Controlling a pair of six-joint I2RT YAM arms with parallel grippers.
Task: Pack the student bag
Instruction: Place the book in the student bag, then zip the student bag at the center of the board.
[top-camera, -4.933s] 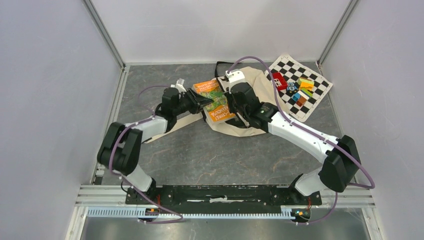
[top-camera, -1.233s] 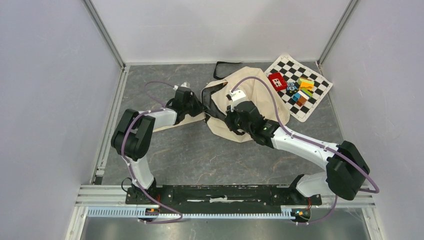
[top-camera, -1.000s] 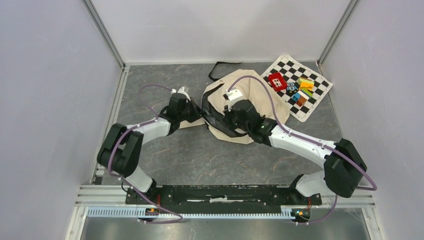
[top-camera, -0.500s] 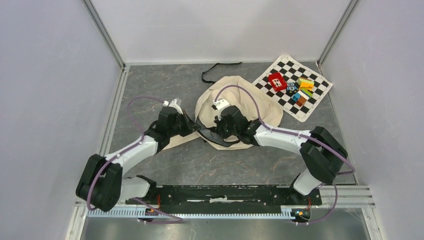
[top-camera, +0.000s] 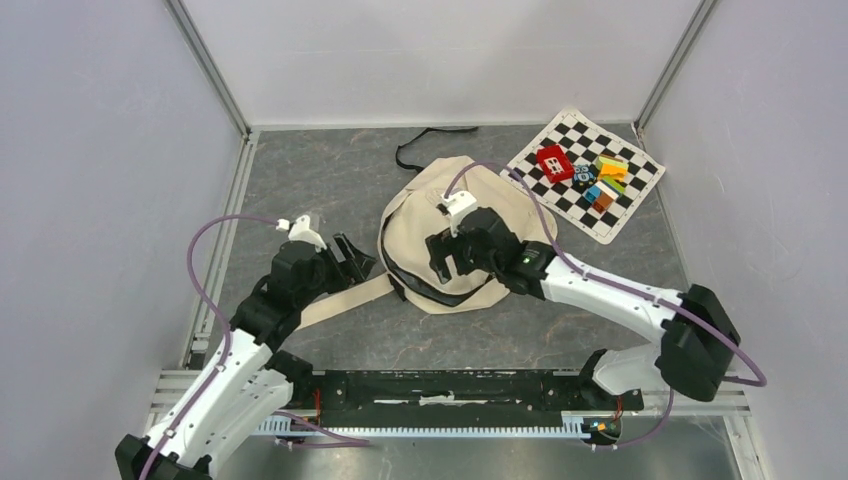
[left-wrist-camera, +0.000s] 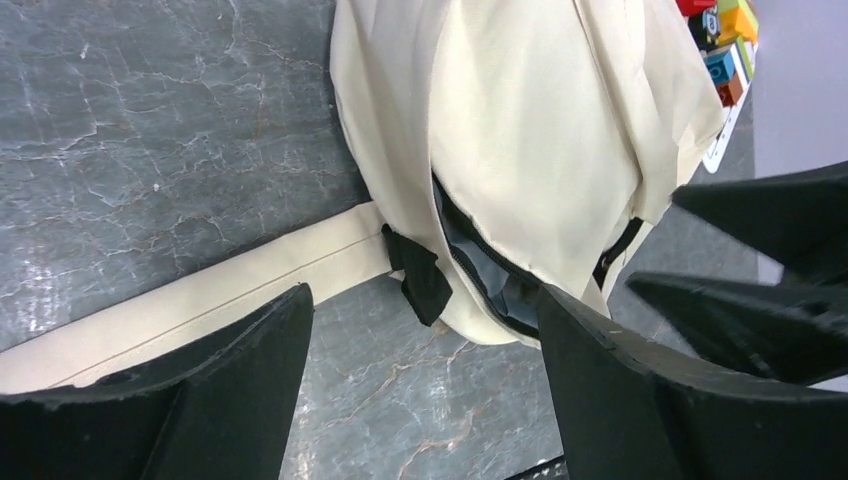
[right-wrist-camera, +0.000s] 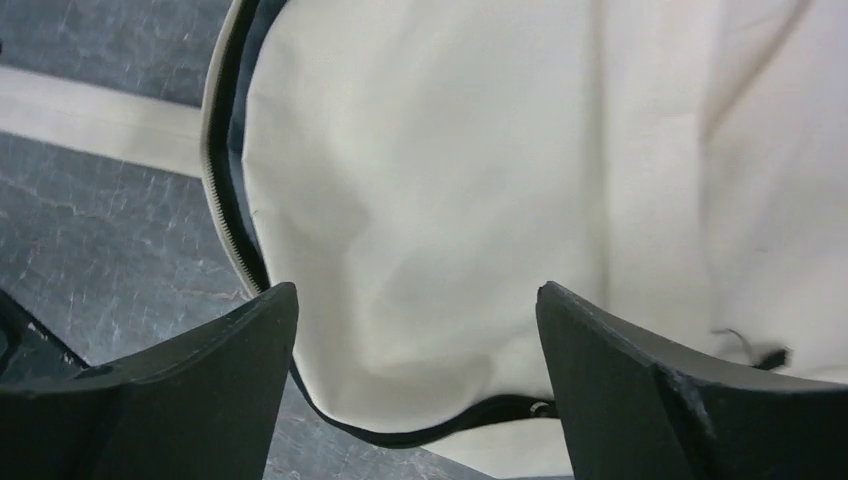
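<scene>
The student bag (top-camera: 415, 215) lies as a flat cream heap mid-table, its black zip (right-wrist-camera: 225, 200) partly undone and grey lining (left-wrist-camera: 480, 272) showing at the near edge. My right gripper (top-camera: 445, 262) hovers open over the bag's near edge, with cream canvas (right-wrist-camera: 450, 180) below its spread fingers and nothing held. My left gripper (top-camera: 352, 258) stands open to the left of the bag, above the cream strap (left-wrist-camera: 200, 300) and its black strap end (left-wrist-camera: 420, 280), touching neither. Bare table shows between its fingers (left-wrist-camera: 250, 380).
A checkered mat (top-camera: 630, 185) with a red block (top-camera: 552, 163) and several small coloured blocks lies at the far right. A thin black strap (top-camera: 425, 140) trails behind the bag. Frame rails run along the left and near edges.
Both grippers were shut on the bag's opening and now stand open. The left arm has pulled back toward the near left. The bag has slid nearer and to the left.
</scene>
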